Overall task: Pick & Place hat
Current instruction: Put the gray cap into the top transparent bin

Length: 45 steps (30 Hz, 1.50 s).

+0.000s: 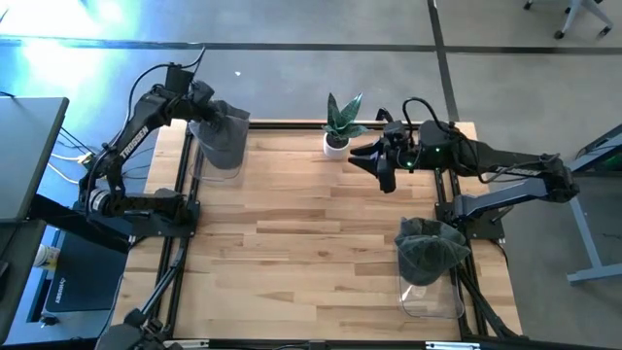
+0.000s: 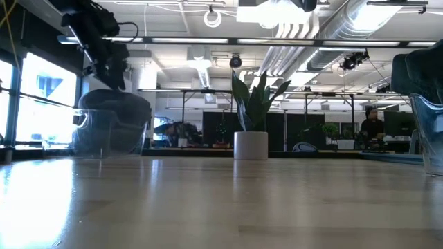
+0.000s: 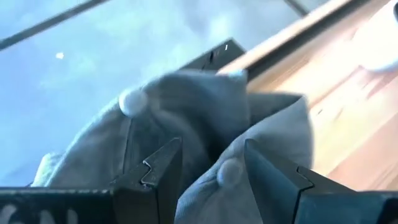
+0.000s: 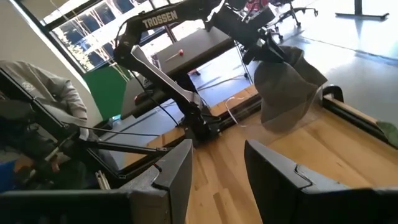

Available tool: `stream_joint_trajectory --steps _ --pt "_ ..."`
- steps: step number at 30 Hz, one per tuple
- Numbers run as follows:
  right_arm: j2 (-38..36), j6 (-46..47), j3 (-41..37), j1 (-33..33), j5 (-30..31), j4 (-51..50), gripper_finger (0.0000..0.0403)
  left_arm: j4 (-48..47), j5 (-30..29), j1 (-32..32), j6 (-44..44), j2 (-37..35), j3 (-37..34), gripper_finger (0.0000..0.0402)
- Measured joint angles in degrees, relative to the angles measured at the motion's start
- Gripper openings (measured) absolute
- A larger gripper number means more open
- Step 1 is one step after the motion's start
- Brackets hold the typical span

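Left gripper (image 3: 208,171) sits right above the grey hats (image 3: 205,118) stacked in the clear bin (image 1: 220,156) at the table's far left corner. Its fingers (image 3: 163,163) are parted, a hat crown with its button between them; no pinch visible, cloth looks loose between the jaws. High view: the left gripper (image 1: 202,105) is on the far side of the hat pile (image 1: 222,134), arm reaching in from the table's left edge. Low view: the same bin (image 2: 111,131) with the dark hat mound (image 2: 114,111) on top, gripper (image 2: 111,69) just over it.

Right gripper (image 4: 214,168) has its fingers apart at a middling gap, nothing between them. In the high view it (image 1: 381,165) hovers over the wooden table (image 1: 321,243), just beside the potted plant (image 1: 340,124) in a white pot at the table's far edge, on the plant's right side.

Second clear bin (image 1: 432,287) near the table's front right corner, well apart from the plant, has another dark hat (image 1: 428,248) draped over its top.

A person (image 2: 372,124) is seen far back in the room, behind the table.
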Motion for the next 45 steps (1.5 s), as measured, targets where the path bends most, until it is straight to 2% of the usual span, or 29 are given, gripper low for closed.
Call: stream_joint_trajectory --steps 5,9,14,17,21,25,31,37,40,45 --pt "0.0 -1.6 0.0 0.0 -0.9 0.5 0.0142 3.1 2.2 0.0 -6.7 -1.3 0.4 0.0166" --pt "0.0 -2.1 0.0 0.0 -2.7 0.5 0.0142 2.6 3.0 0.0 -15.4 -1.5 4.6 0.0166" --pt "0.0 -2.6 0.0 0.0 -4.4 0.5 0.0142 -12.2 11.5 -0.1 -16.1 -1.7 12.3 0.0165" --pt "0.0 -4.1 0.0 0.0 -4.4 0.5 0.0142 -23.2 10.4 -0.1 -15.9 -1.5 12.4 0.0165" --pt "0.0 -6.6 0.0 0.0 -4.4 0.5 0.0142 -25.6 10.6 0.0 -15.9 -1.5 8.9 0.0165" --pt "0.0 -8.0 0.0 -0.1 -4.4 0.5 0.0142 -23.2 6.6 -0.5 -17.3 -1.4 6.0 0.0165" --pt "0.0 -8.0 0.0 -0.1 -4.4 0.5 0.0142 -19.1 -1.8 -7.4 -22.6 0.4 3.3 0.0165" --pt "0.0 -7.5 0.0 -0.1 -4.4 0.5 0.0142 -14.3 -18.4 -12.6 -25.7 2.6 -0.6 0.0165" --pt "0.0 -7.2 0.0 0.0 -4.4 0.5 0.0142 -10.3 -24.4 -15.3 -28.4 4.0 -1.8 0.0165" --pt "0.0 -5.8 0.0 0.0 -5.1 0.5 0.0142 -7.7 -28.3 -15.8 -29.5 4.5 -1.9 0.0165"
